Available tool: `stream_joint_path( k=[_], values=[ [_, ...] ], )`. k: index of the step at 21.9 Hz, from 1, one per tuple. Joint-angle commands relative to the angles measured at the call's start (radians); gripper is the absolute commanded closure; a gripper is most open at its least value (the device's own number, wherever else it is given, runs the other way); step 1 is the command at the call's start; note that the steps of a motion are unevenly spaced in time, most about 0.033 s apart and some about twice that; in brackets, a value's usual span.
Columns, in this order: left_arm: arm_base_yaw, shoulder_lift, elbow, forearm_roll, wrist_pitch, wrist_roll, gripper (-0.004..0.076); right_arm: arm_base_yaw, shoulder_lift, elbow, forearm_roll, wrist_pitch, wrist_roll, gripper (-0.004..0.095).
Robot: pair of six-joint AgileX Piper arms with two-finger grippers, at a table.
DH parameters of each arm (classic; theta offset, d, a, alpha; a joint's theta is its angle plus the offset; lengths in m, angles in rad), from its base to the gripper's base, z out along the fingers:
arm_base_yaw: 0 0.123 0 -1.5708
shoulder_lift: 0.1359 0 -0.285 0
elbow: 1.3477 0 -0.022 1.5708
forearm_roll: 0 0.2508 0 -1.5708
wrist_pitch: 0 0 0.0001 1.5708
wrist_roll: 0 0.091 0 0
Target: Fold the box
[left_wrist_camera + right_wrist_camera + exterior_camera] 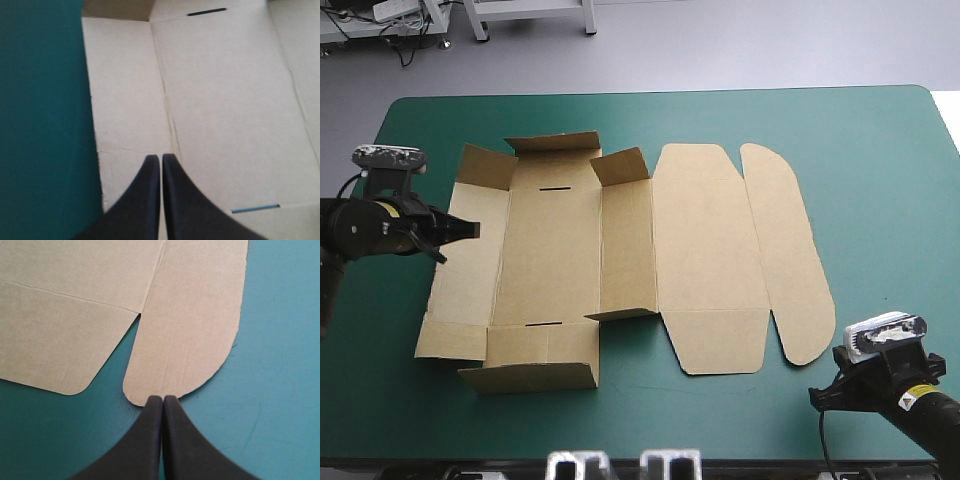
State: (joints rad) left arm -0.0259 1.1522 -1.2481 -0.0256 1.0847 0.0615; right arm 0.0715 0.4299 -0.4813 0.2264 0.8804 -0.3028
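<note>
The brown box point(620, 250) lies spread as a cut sheet in the middle of the table. Its small flaps at the far edge point(555, 143) and the near edge point(535, 375) stand slightly raised. The lid panel and its rounded flap point(790, 260) lie flat on the right. My left gripper point(470, 229) is shut, its tips point(161, 159) over the box's left wall panel point(125, 100). My right gripper point(817, 397) is shut near the table's front right. Its tips point(162, 399) sit just at the rounded flap's near end point(190, 330).
The teal-green cover point(880, 200) stretches wide to the right of the box and in a narrower strip along the front edge point(650, 420). The table's far edge point(660, 92) runs close behind the box's raised flap.
</note>
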Motion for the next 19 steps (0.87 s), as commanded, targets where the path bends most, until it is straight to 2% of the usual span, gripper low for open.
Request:
stream_joint_path(
  k=[1,6,10,12,14,15,17,19],
  values=[
    [0.17,0.058,-0.064,-0.122,-0.031,0.071,0.071,0.003,0.006,-0.023,0.001,-0.051,-0.001,0.0923],
    [0.548,0.193,-0.079,-0.525,0.07,0.264,0.071,0.003,0.006,-0.023,-0.003,-0.051,-0.001,0.0923],
    [0.579,0.237,-0.079,-0.496,0.102,0.389,0.0706,0.003,0.006,-0.023,-0.003,-0.051,-0.001,0.0923],
    [0.577,0.256,-0.079,-0.478,0.122,0.388,0.0638,0.003,0.006,-0.023,-0.003,-0.051,-0.001,0.0923],
    [0.568,0.282,-0.076,-0.478,0.146,0.388,0.0464,0.003,0.006,-0.023,-0.003,-0.051,-0.001,0.0923],
    [0.556,0.306,-0.074,-0.476,0.142,0.388,0.0305,0.003,0.006,-0.023,-0.003,-0.051,-0.001,0.0923],
    [0.542,0.323,-0.063,-0.476,0.137,0.388,0.0218,0.003,0.006,-0.023,-0.003,-0.047,-0.001,0.0923],
    [0.524,0.348,-0.04,-0.463,0.132,0.39,0.0202,0.003,0.006,-0.023,-0.003,-0.049,-0.001,0.0923]
  ],
)
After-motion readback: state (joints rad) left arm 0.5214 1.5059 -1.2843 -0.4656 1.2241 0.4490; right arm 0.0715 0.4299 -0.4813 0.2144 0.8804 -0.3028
